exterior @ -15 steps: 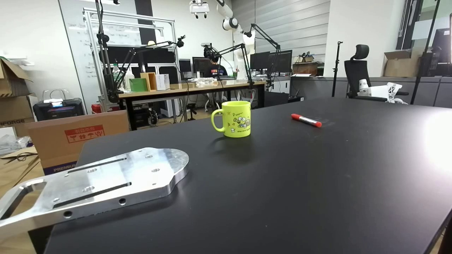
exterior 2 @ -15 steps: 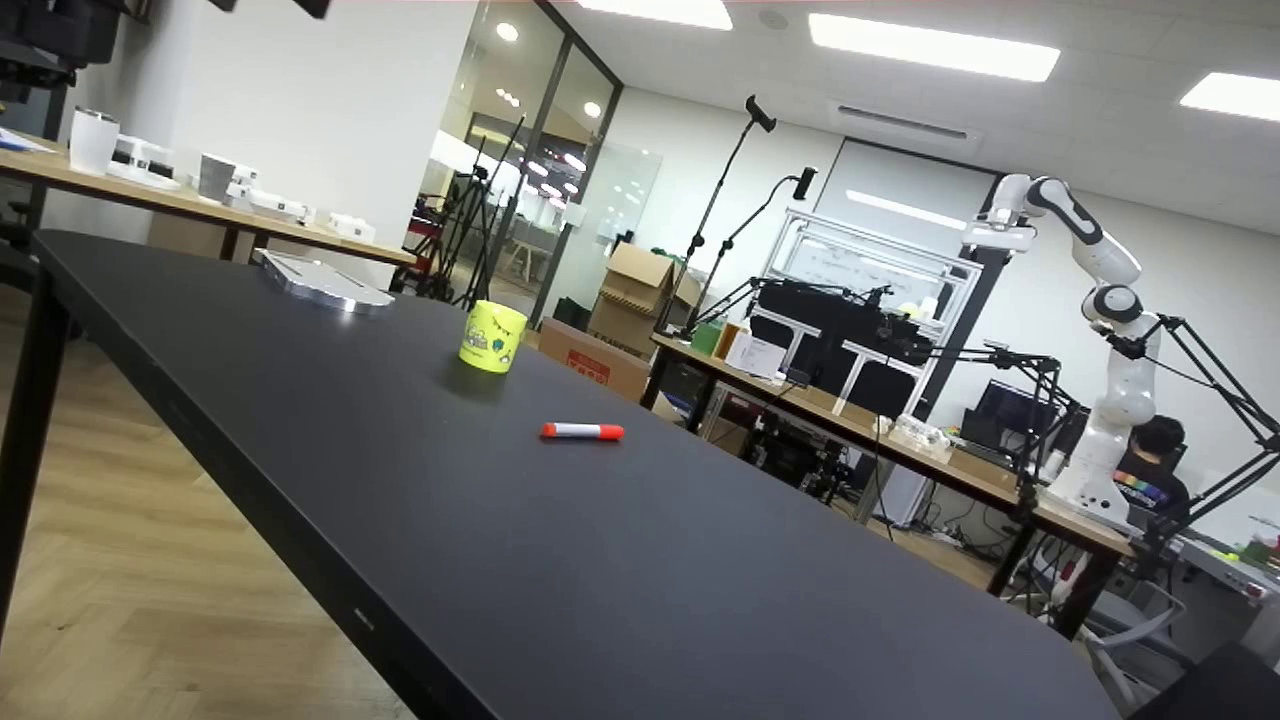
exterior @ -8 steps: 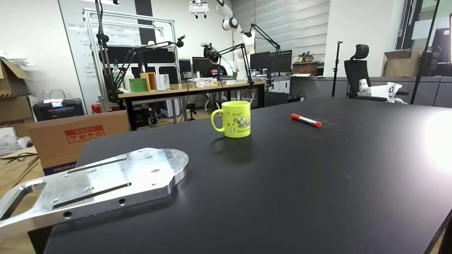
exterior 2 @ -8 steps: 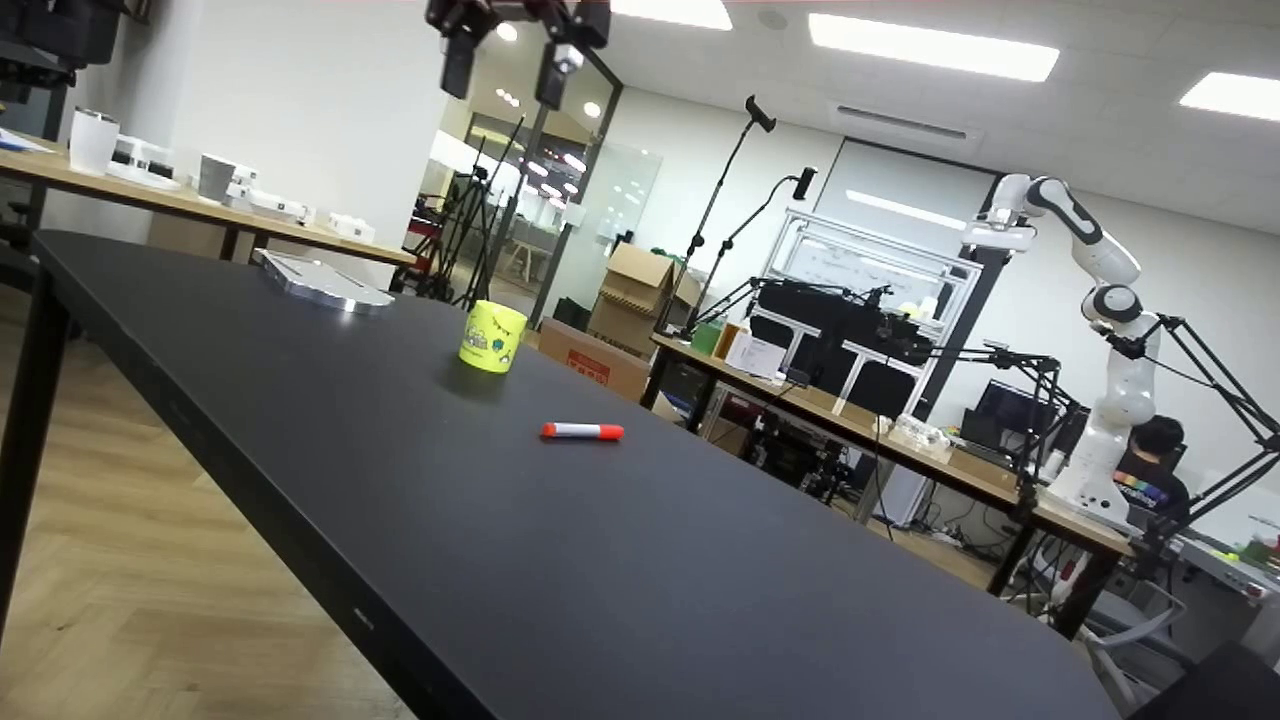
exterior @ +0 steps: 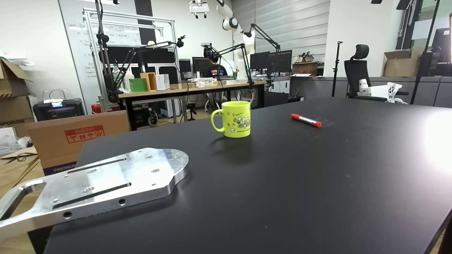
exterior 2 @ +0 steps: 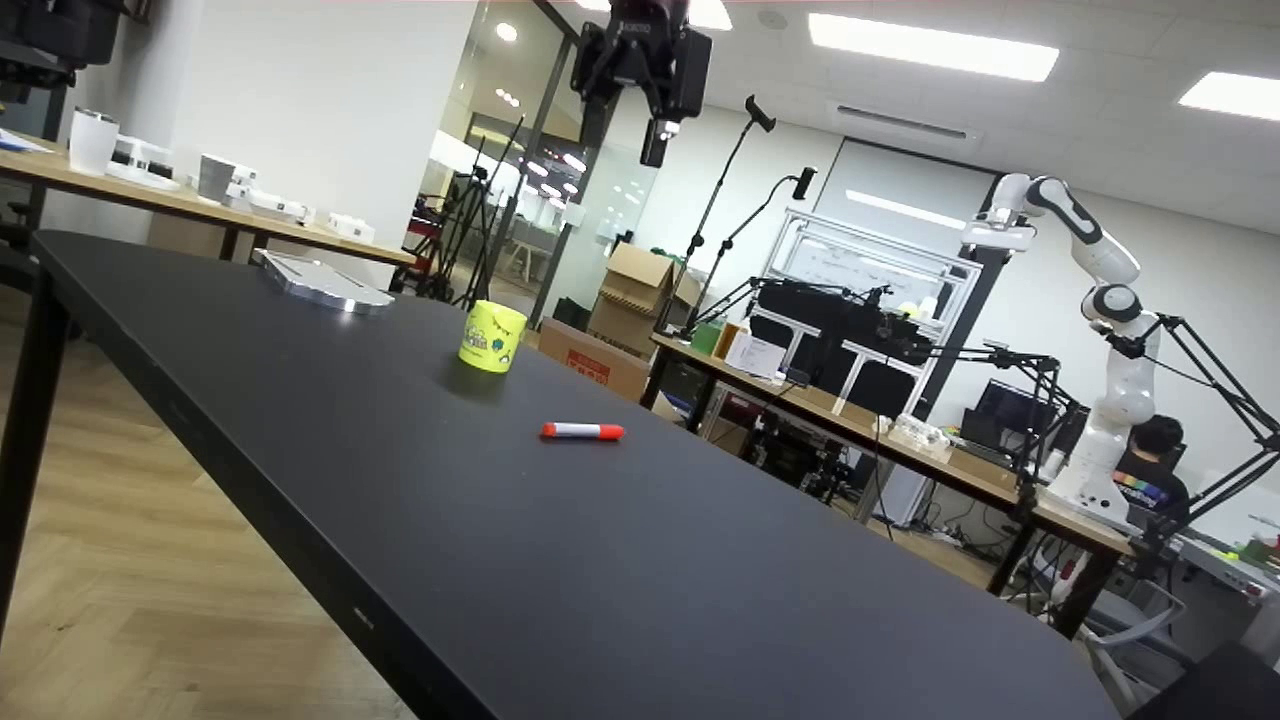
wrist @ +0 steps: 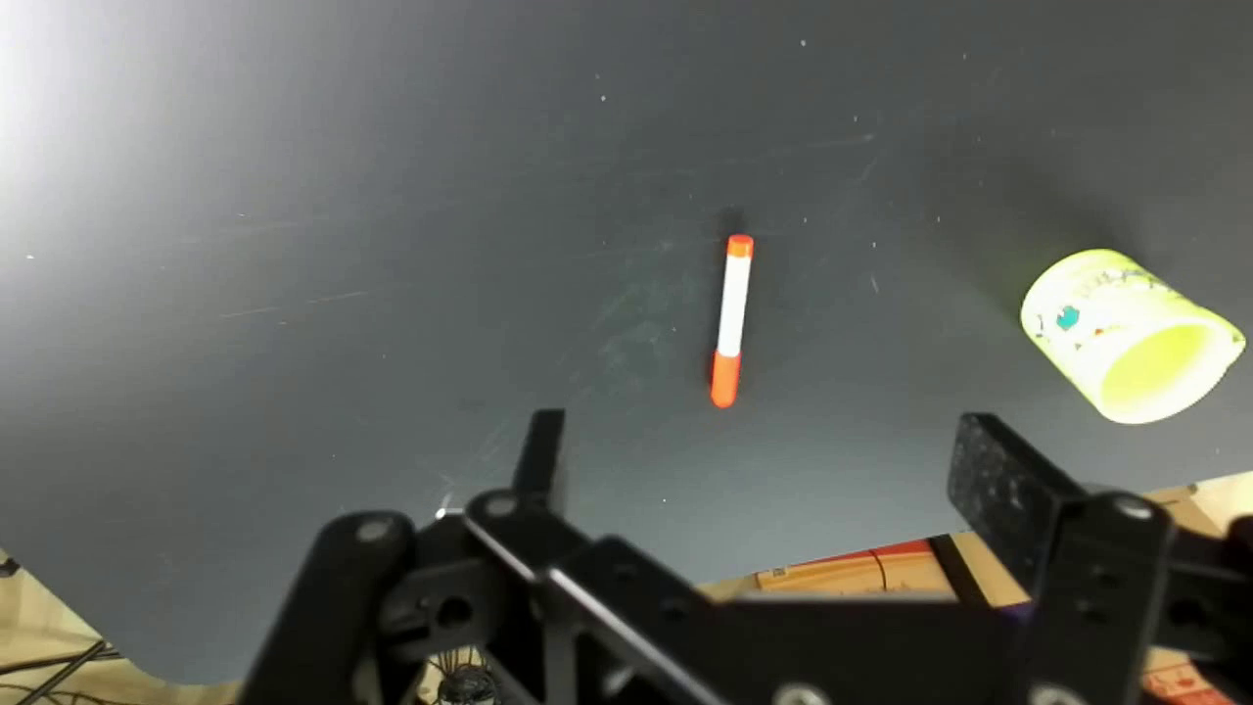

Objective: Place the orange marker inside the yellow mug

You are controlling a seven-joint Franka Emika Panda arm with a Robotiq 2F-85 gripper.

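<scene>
Over the black table (exterior 2: 620, 560) my fingers (wrist: 1008, 485) hang spread, holding nothing. The yellow mug (wrist: 1126, 333) stands to one side; the orange marker (wrist: 732, 308) lies on the table, well below my fingers, its long axis nearly square to their closing line.

In the wrist view: one marker (wrist: 732, 318) at mid-frame, one mug (wrist: 1096, 323) at right, one pincer (wrist: 764, 436) with two fingers (wrist: 540, 455) at bottom. In an exterior view: one black counter (exterior: 317, 180), one metal plate (exterior: 120, 173) at lower left. In an exterior view: three light panels (exterior 2: 935, 47) at top, one person (exterior 2: 1157, 482) at right.
</scene>
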